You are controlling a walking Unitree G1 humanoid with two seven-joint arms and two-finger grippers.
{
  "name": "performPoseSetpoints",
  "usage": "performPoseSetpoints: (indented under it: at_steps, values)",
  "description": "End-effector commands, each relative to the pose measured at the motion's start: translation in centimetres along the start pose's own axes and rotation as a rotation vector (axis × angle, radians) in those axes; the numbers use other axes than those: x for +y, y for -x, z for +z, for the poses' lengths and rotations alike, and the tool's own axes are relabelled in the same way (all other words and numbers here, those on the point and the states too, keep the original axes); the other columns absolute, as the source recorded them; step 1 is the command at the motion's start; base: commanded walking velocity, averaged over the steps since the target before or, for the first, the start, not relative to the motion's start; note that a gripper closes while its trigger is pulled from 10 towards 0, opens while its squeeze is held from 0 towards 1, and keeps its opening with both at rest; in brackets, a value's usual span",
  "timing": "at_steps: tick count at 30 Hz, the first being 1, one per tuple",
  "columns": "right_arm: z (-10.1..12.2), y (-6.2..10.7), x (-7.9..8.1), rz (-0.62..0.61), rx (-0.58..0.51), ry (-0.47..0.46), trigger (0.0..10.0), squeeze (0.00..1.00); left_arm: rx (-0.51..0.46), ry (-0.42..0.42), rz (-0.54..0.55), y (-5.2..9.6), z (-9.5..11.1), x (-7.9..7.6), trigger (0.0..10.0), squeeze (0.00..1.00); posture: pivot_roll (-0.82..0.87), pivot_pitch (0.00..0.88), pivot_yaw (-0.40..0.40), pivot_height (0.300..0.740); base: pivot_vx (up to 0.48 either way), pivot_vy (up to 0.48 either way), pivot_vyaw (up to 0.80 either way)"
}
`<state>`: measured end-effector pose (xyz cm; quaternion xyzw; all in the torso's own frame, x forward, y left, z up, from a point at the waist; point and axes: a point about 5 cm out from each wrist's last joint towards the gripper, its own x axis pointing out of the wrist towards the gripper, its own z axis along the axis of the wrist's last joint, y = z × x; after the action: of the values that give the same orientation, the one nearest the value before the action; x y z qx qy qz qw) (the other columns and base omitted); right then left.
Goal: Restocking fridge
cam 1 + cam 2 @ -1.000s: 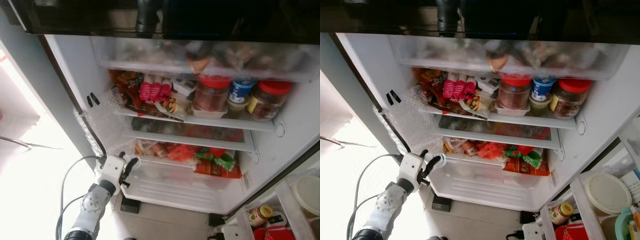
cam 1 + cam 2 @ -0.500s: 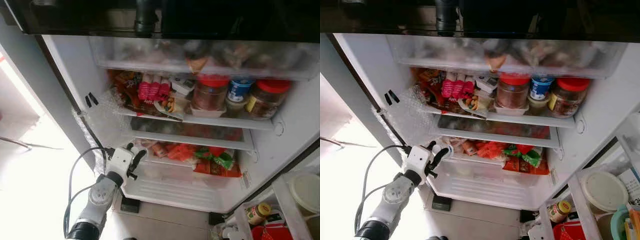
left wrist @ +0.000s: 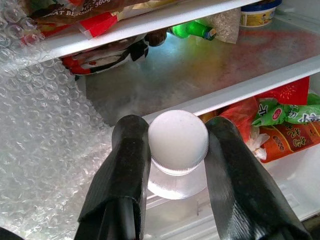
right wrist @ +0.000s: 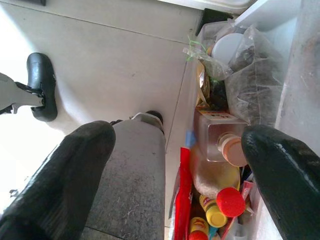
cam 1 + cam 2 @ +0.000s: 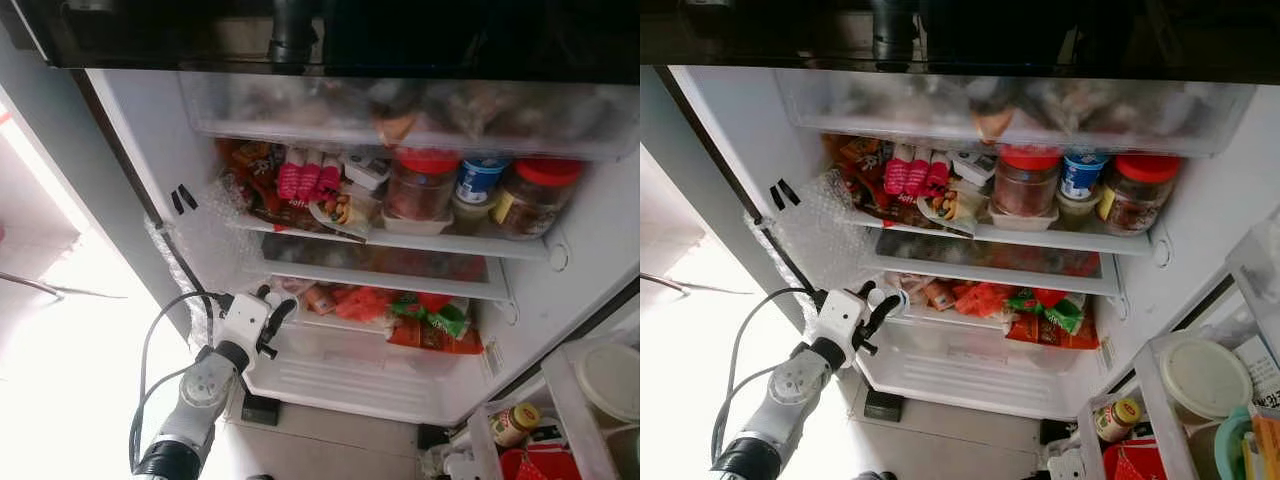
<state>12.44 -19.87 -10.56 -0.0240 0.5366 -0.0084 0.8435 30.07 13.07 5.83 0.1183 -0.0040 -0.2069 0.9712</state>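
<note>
The fridge (image 5: pixel 150 150) stands open in front of me. My left gripper (image 5: pixel 271 306) is raised at the left end of the lower shelf (image 5: pixel 330 325), shut on a small clear bottle with a white cap (image 3: pixel 178 141). In the left wrist view both black fingers (image 3: pixel 131 155) press the sides of the cap, with the bubble-wrapped left wall (image 3: pixel 45 150) beside them. My right gripper (image 4: pixel 180 160) hangs open over the floor beside the door bins, nothing between its fingers.
Red-lidded jars (image 5: pixel 424 186) and snack packets (image 5: pixel 305 180) crowd the upper shelf. Red and green packets (image 5: pixel 432 322) lie on the lower shelf. A clear drawer (image 5: pixel 350 370) sits below. The door bin (image 5: pixel 590 400) at right holds bottles and a tub.
Over the last second my left arm rose and moved right, bringing the bottle a little higher at the lower shelf's left end. It has barely moved in the last half second.
</note>
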Motion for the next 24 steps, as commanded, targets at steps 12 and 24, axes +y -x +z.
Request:
performPoseSetpoints:
  at_steps: [12,24]
  values:
    - [-0.49,0.07,0.03,-0.002,0.006,0.002,10.0,0.00,-0.033,-0.033,-0.010,-0.66,1.14,0.38,10.0,0.00,0.02,0.079,0.032,0.700,0.000,0.000,0.00]
    - [-0.36,0.07,-0.01,-0.014,-0.007,0.004,10.0,0.00,-0.038,-0.033,-0.017,-0.77,1.28,0.26,10.0,0.00,0.02,0.080,0.033,0.685,0.000,0.000,0.00]
